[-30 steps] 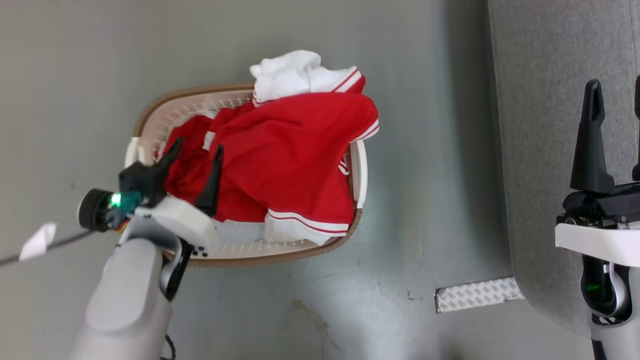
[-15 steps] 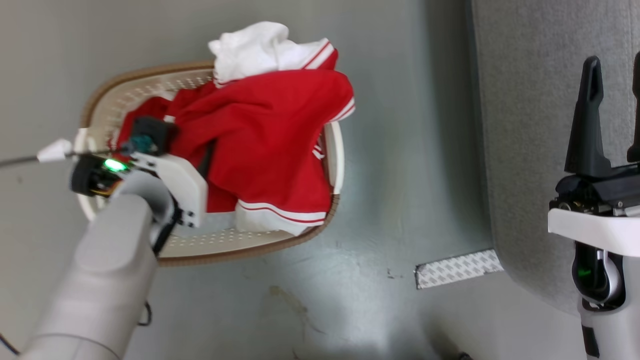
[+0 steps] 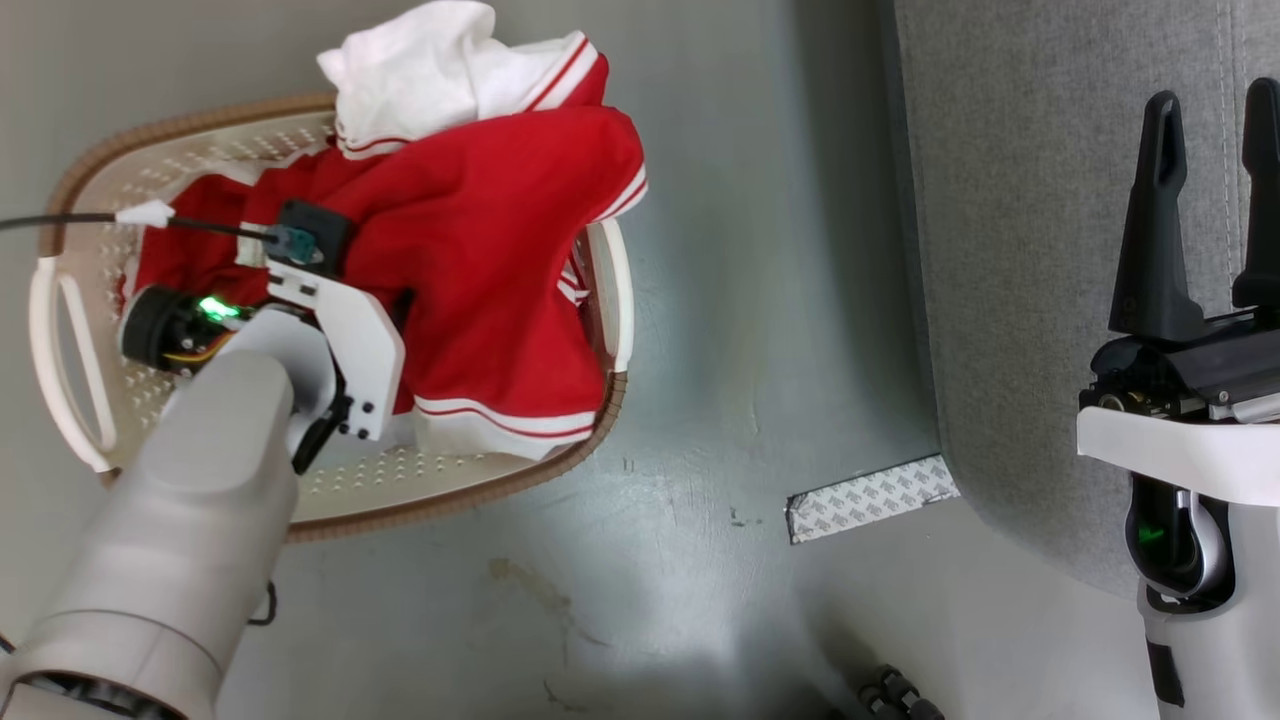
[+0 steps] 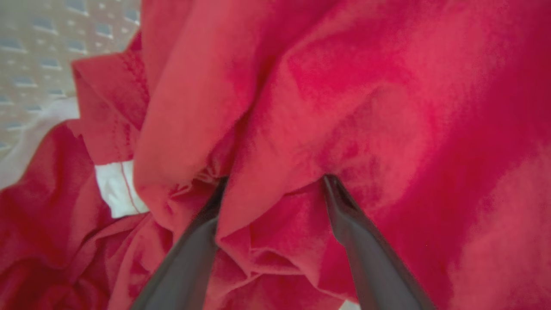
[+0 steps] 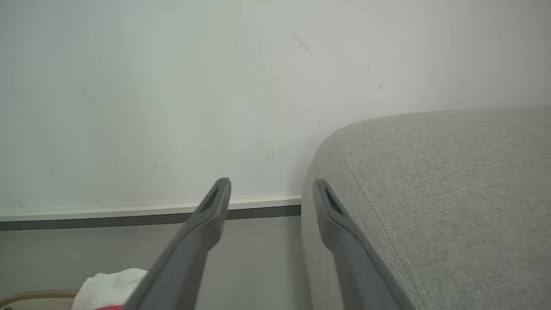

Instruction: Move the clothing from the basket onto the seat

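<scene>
Left gripper (image 4: 275, 181): fingers spread, tips pushed down into the clothing (image 3: 500, 230). A raised fold of red cloth sits between them, not pinched. Head view: the fingers are buried in the pile and only the wrist shows above it.

Clothing: heaped in the basket (image 3: 440, 475), red with white bands. The white part (image 3: 410, 60) spills over the far rim, and another edge drapes over the handle on the sofa side. The basket stands on the grey floor (image 3: 720, 350), well apart from the sofa (image 3: 1000, 250).

Right gripper (image 3: 1211, 95): fingers apart, nothing between them, held above the sofa's edge. Right wrist view: pale wall (image 5: 172, 86) ahead.

A patterned strip of tape (image 3: 870, 497) lies on the floor at the sofa's base.
</scene>
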Tool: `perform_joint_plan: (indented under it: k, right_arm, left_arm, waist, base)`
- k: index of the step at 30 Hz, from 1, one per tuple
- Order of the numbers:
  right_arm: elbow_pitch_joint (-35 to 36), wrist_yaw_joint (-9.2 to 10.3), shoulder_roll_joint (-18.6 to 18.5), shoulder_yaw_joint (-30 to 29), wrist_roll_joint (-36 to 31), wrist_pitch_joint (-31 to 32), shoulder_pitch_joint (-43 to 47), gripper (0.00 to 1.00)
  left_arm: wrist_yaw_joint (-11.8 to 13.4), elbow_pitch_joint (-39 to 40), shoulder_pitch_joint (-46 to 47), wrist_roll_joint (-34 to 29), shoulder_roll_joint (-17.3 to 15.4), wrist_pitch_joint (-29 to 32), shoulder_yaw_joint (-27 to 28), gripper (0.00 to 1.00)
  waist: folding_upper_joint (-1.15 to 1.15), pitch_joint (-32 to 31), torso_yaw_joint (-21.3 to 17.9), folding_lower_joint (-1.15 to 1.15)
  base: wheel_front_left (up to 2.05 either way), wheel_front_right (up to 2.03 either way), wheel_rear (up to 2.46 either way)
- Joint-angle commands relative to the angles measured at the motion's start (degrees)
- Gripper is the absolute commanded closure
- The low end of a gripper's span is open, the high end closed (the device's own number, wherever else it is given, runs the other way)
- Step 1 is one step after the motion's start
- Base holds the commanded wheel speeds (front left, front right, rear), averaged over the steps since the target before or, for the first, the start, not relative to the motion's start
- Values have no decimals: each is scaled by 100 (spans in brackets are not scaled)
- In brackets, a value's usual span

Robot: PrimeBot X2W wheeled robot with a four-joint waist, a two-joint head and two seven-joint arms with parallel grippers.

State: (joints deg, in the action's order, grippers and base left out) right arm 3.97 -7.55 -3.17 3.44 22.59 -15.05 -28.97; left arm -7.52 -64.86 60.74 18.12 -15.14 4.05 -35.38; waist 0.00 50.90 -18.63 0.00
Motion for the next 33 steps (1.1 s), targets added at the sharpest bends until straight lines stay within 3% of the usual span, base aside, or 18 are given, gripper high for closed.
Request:
perform_joint_plan:
  k: [1, 2, 3, 4, 16, 26, 33]
  right_arm:
    - [29, 12, 32, -7, 22, -19, -54, 0]
    - [23, 12, 33, -6, 16, -19, -55, 0]
    - [12, 12, 33, -5, 14, -19, -53, 0]
    - [0, 12, 31, -3, 25, -19, -52, 0]
    - [-174, 12, -7, -8, -95, -19, 57, 0]
    - [-395, 12, -368, -61, -110, -19, 476, 0]
    - [-622, 12, -611, -79, -102, -18, 912, 0]
  left_arm:
    - [10, -67, 80, 101, -80, 51, -85, 0]
    - [10, -79, 117, 159, -108, 40, -149, 1]
    - [10, -66, 142, 241, -115, -20, -195, 66]
    - [10, -55, 152, 317, -111, -81, -252, 100]
    - [9, -7, -60, 1042, 134, -756, -945, 100]
    - [10, 322, -848, 1756, 396, -1654, -1429, 100]
    - [10, 792, -1389, 2135, 460, -1892, -1660, 100]
  waist:
    - [0, 30, -11, 0]
    - [0, 39, -8, 0]
    - [0, 43, -1, 0]
    - [0, 39, 10, 0]
    - [0, -651, 311, 0]
    - [0, -2030, 686, 0]
    - [0, -3060, 1079, 0]
  base:
    - [0, 0, 0]
    - [0, 0, 0]
    - [0, 0, 0]
    - [0, 0, 0]
    - [0, 0, 0]
    - [0, 0, 0]
    - [0, 0, 0]
